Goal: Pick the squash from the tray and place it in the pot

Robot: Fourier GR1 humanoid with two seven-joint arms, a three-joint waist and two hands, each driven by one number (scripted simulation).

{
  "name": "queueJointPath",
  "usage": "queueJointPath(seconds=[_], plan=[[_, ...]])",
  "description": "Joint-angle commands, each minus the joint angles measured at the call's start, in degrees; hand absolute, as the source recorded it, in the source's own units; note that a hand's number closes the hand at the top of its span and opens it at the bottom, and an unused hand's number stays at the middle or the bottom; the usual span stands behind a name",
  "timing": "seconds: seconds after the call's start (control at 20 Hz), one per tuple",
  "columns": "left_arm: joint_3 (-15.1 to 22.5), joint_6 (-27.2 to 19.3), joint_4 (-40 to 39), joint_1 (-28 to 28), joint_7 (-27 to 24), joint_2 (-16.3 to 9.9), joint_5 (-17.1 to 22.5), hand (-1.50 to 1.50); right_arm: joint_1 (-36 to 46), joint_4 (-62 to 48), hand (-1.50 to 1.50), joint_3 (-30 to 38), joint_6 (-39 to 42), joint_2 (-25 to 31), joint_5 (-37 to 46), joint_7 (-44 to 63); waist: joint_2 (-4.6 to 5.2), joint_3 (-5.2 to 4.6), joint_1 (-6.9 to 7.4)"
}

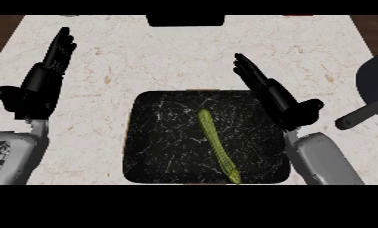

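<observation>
Squash (216, 143) lies on the tray (159, 137), just left of the open right hand (277, 97).

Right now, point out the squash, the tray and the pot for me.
squash (216, 144), head view, middle of its long green body.
tray (162, 137), head view, bare dark floor left of the squash.
pot (367, 79), head view, dark rim at the right edge; its handle points down-left.

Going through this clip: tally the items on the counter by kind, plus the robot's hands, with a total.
Squash, long and green, lying on the tray: 1
Tray, black: 1
Pot, dark, cut off at the right edge, handle showing: 1
Hands, both open: 2, the left hand and the right hand
Total: 5
</observation>
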State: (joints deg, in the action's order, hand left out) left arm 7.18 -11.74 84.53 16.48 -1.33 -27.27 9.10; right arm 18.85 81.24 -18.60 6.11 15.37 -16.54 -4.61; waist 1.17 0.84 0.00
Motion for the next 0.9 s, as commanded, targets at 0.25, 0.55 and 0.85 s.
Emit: queueJointPath(seconds=[0.25,0.55,0.85], plan=[[-4.16,-4.16,1.94,1.52,6.67,4.82,4.61,0.00,17.60,-16.84,1.50,4.00,15.56,0.45,-1.01,-12.26,0.00,-0.67,4.04],[-0.54,-7.26,7.34,-2.83,11.70,7.66,2.95,0.00,14.87,-28.27,-1.50,1.91,7.18,0.62,14.73,-35.71,-0.64,-0.66,2.52],[-4.05,-4.63,7.43,-3.91,11.80,6.76,4.99,0.00,22.56,-32.45,-1.50,3.39,17.35,5.18,16.66,-44.33,-1.03,-0.81,1.05]])
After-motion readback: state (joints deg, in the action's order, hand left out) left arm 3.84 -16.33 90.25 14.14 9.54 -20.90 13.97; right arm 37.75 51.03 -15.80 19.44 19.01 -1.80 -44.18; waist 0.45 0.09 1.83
